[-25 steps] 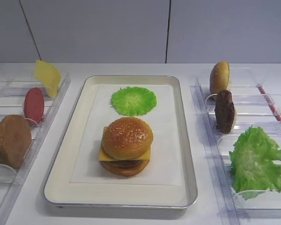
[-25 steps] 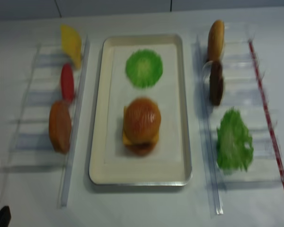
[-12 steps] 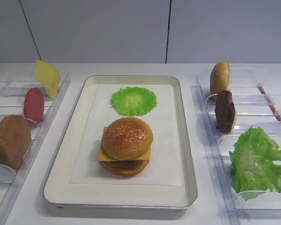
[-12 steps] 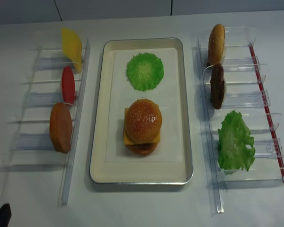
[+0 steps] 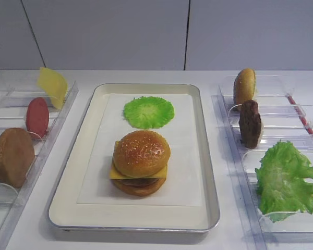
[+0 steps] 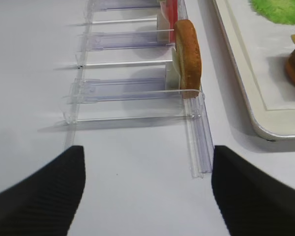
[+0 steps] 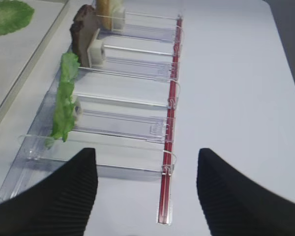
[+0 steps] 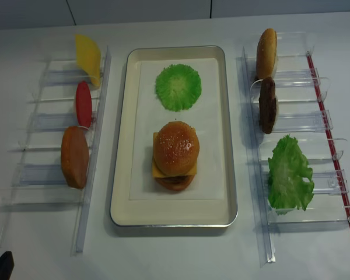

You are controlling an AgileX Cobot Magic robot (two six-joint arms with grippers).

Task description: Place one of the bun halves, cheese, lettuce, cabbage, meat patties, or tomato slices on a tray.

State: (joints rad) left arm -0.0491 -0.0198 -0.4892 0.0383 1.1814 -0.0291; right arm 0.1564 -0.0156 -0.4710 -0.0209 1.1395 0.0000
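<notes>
Both grippers are spread and empty: right gripper (image 7: 146,189) sits short of its clear rack (image 7: 137,128), left gripper (image 6: 147,184) short of the other rack (image 6: 132,91). Ahead-left of our right jaws: lettuce (image 7: 64,101), then meat patty (image 7: 86,34), then a spare bun half (image 7: 104,7). The tray (image 5: 208,172) already carries a stacked burger (image 5: 141,161) and a cabbage round (image 5: 148,112). Risks as we see them: items stand on edge between thin rack dividers, so an off-centre approach could snag a divider or tip the patty; floppy lettuce may slip.

Tray (image 5: 208,172) between two racks (image 5: 235,135)
</notes>
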